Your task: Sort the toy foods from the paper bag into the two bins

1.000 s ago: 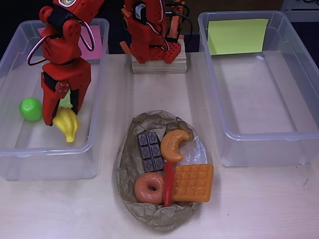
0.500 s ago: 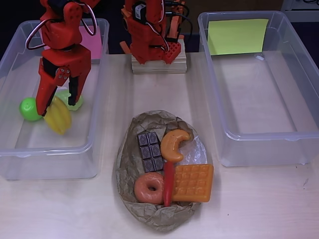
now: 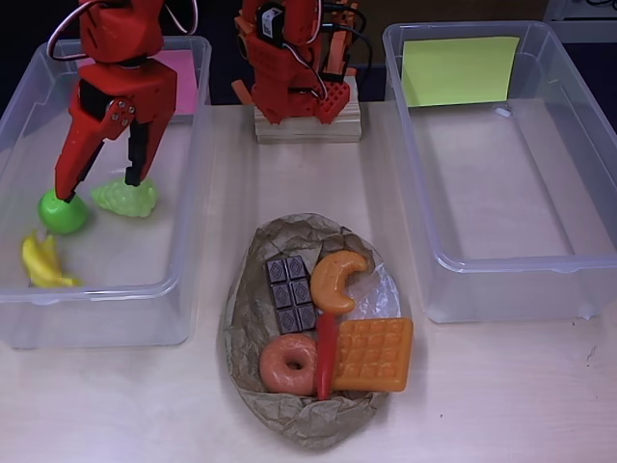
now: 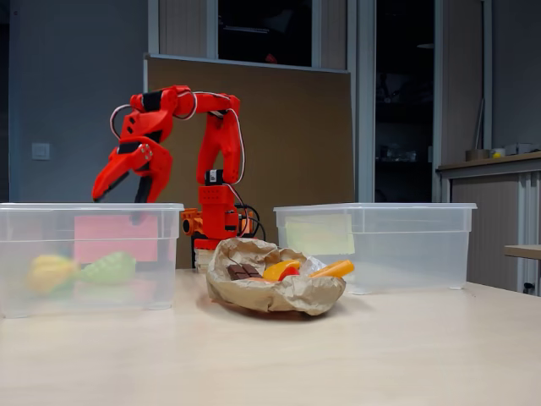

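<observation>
My red gripper hangs open and empty over the left bin, the one with the pink label. On that bin's floor lie the yellow banana, the green apple and the light-green grapes. The crumpled paper bag rests between the bins and holds the chocolate bar, croissant, donut, red chili and orange waffle. The right bin has a yellow-green label.
The arm's red base stands on a wooden block at the back middle, between the bins. Bare table runs along the front, on both sides of the bag.
The gripper let go of the banana, which dropped to the left bin's front left corner. The gripper then rose, uncovering the grapes.
</observation>
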Controlling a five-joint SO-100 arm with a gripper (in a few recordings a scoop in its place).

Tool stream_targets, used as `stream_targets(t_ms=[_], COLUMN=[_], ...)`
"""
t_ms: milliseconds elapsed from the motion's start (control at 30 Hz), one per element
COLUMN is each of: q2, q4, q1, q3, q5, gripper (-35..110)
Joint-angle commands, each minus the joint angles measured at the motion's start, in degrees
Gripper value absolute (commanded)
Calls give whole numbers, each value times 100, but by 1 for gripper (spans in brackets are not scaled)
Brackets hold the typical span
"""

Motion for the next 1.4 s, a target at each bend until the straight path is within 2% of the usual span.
stream_targets(t_ms=[0,233,400,567,700,833,967,1200,1267,1367], q2=[650,1063,492,-562,-1793,-2452,-2733,-2848,-2856,-2962], q4=[308,773,905,439,-299,-791,-835,-1890,-2259,-2399], q1=[-316,-1503,-2689,-3788,-4430,-4755,-4939,-5309,-5335,-5370], q3=[-369,-1494,-2101,-2127,-2435,-2584,-2663,-2285,-2127,-2092], q5=[-70,-35,-35,835,2048,3287,4403,3841,3981,4781], gripper=[38,36,33,33,29,24,20,10,8,3])
